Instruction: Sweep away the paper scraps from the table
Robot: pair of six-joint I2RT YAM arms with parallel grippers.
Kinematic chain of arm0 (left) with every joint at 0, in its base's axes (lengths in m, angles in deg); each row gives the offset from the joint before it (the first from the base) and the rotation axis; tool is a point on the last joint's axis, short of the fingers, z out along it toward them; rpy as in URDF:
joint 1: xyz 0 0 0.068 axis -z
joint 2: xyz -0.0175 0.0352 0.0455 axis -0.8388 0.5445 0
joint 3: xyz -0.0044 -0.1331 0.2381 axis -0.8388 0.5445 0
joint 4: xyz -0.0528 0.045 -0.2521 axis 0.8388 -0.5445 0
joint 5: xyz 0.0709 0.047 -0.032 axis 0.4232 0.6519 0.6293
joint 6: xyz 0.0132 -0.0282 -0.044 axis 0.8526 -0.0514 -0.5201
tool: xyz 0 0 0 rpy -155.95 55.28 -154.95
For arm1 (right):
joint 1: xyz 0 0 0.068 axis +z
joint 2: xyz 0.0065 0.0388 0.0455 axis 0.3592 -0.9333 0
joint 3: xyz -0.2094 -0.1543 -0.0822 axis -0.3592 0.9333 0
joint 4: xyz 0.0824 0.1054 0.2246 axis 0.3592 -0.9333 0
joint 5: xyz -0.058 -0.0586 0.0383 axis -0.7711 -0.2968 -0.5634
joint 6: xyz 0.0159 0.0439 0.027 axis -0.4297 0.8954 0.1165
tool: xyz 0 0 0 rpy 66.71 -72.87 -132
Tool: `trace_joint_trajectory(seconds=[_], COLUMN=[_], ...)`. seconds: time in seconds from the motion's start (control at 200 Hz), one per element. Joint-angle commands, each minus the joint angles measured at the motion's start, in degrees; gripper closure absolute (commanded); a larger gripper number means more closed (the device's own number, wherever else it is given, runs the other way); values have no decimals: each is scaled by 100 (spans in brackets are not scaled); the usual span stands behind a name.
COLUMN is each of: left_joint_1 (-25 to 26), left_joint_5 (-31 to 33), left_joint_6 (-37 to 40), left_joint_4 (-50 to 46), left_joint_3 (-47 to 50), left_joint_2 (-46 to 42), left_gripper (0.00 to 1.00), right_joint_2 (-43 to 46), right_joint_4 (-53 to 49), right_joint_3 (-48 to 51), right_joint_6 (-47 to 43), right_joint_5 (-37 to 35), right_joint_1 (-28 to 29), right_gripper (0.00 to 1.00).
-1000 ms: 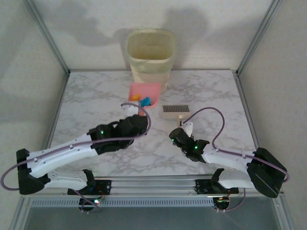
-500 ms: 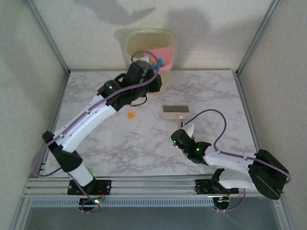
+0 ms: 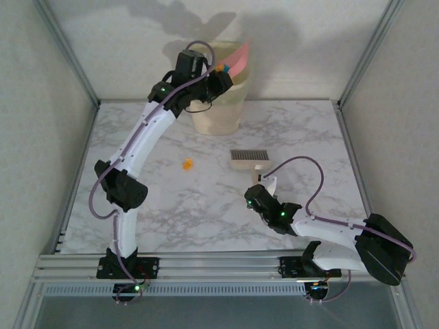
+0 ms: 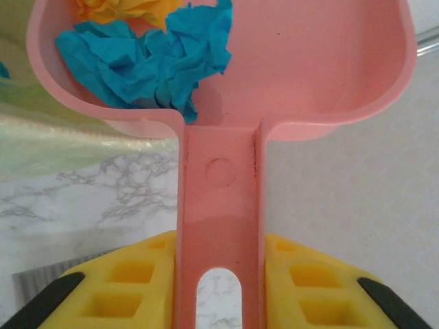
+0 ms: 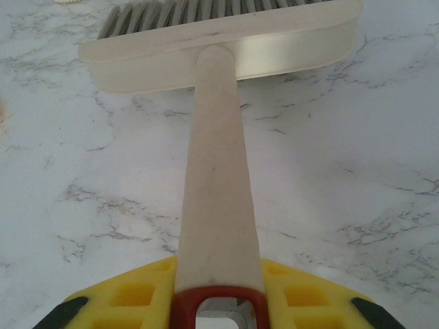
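My left gripper (image 3: 218,79) is raised at the back, shut on the handle of the pink dustpan (image 3: 238,57), which is tilted over the cream bin (image 3: 218,113). In the left wrist view the gripper (image 4: 219,291) clamps the dustpan handle (image 4: 219,205), and the pan holds crumpled blue paper scraps (image 4: 144,62) and an orange one (image 4: 123,8). One orange paper scrap (image 3: 187,164) lies on the marble table (image 3: 309,137). My right gripper (image 3: 261,195) is shut on the handle of the brush (image 3: 248,159). Its bristles rest on the table, and the right wrist view shows the gripper (image 5: 218,298) round the brush handle (image 5: 216,171).
The bin stands at the table's back edge against the wall, and its translucent rim (image 4: 48,137) lies under the pan. Aluminium frame posts (image 3: 68,51) rise at the back corners. Both arm bases are bolted on the rail (image 3: 219,264) at the near edge.
The left arm has lifted the dustpan off the table and swung it up over the bin, tilting it. One orange scrap is left on the table. The right arm and brush have not moved.
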Motion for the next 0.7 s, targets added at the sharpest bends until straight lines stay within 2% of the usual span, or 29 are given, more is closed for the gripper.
trace_joint_trajectory(seconds=[0.0, 0.345, 0.696], left_joint_1=[-100, -219, -424], left_joint_5=[-959, -1479, -1861], left_joint_6=[-752, -1711, -2675], left_joint_4=[886, 1987, 3618], left_joint_3=[-32, 244, 1510], left_joint_2=[61, 183, -287], left_gripper=[100, 100, 100], right_joint_2=[20, 3, -21], right_joint_4=[237, 230, 223], right_joint_3=[57, 59, 46], right_joint_6=[14, 31, 43], right_joint_5=[-107, -126, -135], right_joint_1=[-39, -45, -38], right_gripper=[100, 100, 100])
